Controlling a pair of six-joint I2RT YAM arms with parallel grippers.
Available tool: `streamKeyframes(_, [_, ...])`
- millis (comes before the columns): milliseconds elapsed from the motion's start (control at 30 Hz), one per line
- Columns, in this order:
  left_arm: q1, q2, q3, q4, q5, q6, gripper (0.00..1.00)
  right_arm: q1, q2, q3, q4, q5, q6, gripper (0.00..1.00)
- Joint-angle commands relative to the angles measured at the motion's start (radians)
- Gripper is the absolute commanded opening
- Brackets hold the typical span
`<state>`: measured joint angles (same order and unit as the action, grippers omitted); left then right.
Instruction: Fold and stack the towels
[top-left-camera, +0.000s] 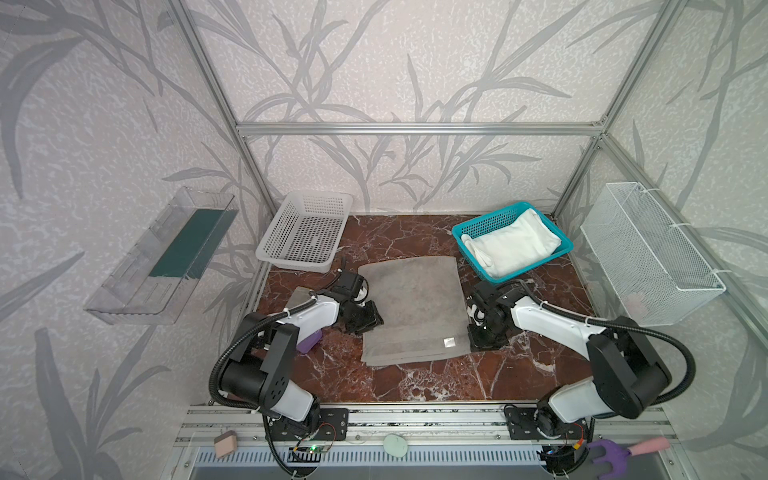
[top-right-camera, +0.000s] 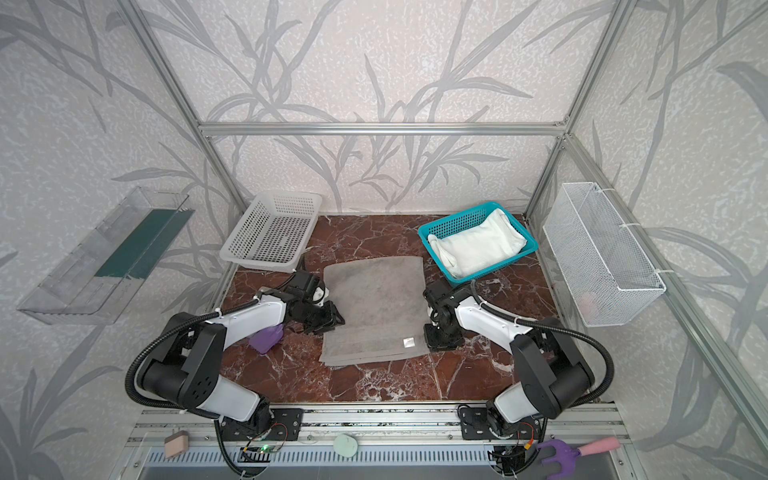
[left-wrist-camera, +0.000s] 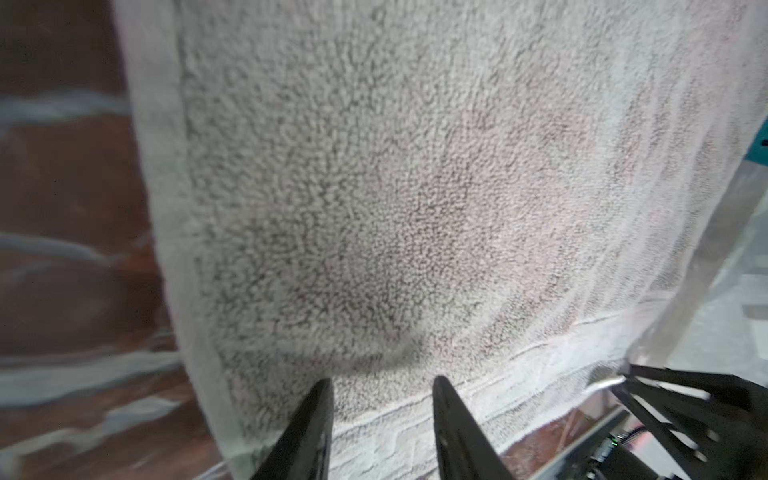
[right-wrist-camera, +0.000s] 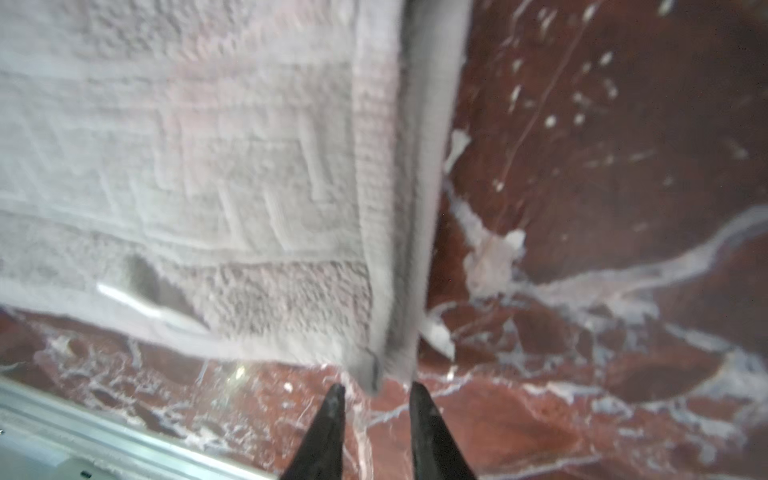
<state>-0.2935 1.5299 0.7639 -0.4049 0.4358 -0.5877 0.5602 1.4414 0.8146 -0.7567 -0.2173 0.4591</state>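
The grey towel (top-left-camera: 411, 307) lies flat mid-table (top-left-camera: 415, 382), and the doubled near edge in both top views suggests it is already folded once. The white towel (top-left-camera: 513, 245) sits bundled in the teal basket (top-left-camera: 488, 222) at the back right, well apart from it. The white basket (top-left-camera: 320, 203) at the back left looks empty.

Both arms flank the grey one. The left gripper (left-wrist-camera: 384, 386) is over the towel's left edge, jaws apart, terry showing between the tips and nothing pinched as far as the wrist view shows. The right gripper (right-wrist-camera: 376, 395) is down by the near right corner, jaws also apart, with the layered corner just ahead of its tips and only marble between them.

This looks like the setup for the next fold. Each side would need to take every layer together, then both lift evenly so the cloth doesn't skew.

Both wrist views are blurred, so the layers can't be counted. Only two towels show. A purple object (top-left-camera: 309, 343) and a grey slab (top-left-camera: 297, 297) are half hidden under the left arm. In the top views the wrists cover the fingertips.
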Motion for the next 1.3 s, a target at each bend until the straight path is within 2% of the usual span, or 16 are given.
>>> streamKeyframes(0, [0.029,-0.025,0.043,-0.195,-0.114,0.151,0.44,0.023,-0.105,0.023,-0.090,0.011,0.074,0.35])
streamKeyframes(133, [0.034,-0.110,0.063,-0.249,-0.150,0.146,0.49,0.024,-0.135,0.035,-0.067,-0.012,0.087,0.36])
streamKeyframes(233, [0.034,-0.217,0.030,-0.274,-0.185,0.075,0.53,0.024,-0.083,0.053,-0.056,-0.044,0.083,0.36])
streamKeyframes(367, [0.036,-0.350,-0.072,-0.292,-0.182,-0.054,0.53,0.036,-0.035,0.037,0.013,-0.120,0.108,0.35])
streamKeyframes(500, [0.035,-0.471,-0.218,-0.221,-0.163,-0.164,0.53,0.041,-0.009,0.022,0.046,-0.120,0.113,0.35])
streamKeyframes(633, [0.035,-0.556,-0.295,-0.203,-0.198,-0.269,0.52,0.043,0.026,0.020,0.070,-0.127,0.102,0.32])
streamKeyframes(733, [0.034,-0.589,-0.322,-0.199,-0.199,-0.308,0.51,0.042,0.053,0.020,0.081,-0.122,0.095,0.26])
streamKeyframes(967, [0.035,-0.566,-0.366,-0.135,-0.158,-0.316,0.50,0.041,0.088,0.015,0.107,-0.123,0.090,0.26])
streamKeyframes(1267, [0.034,-0.555,-0.388,-0.097,-0.111,-0.321,0.39,0.042,0.099,0.005,0.117,-0.123,0.091,0.28])
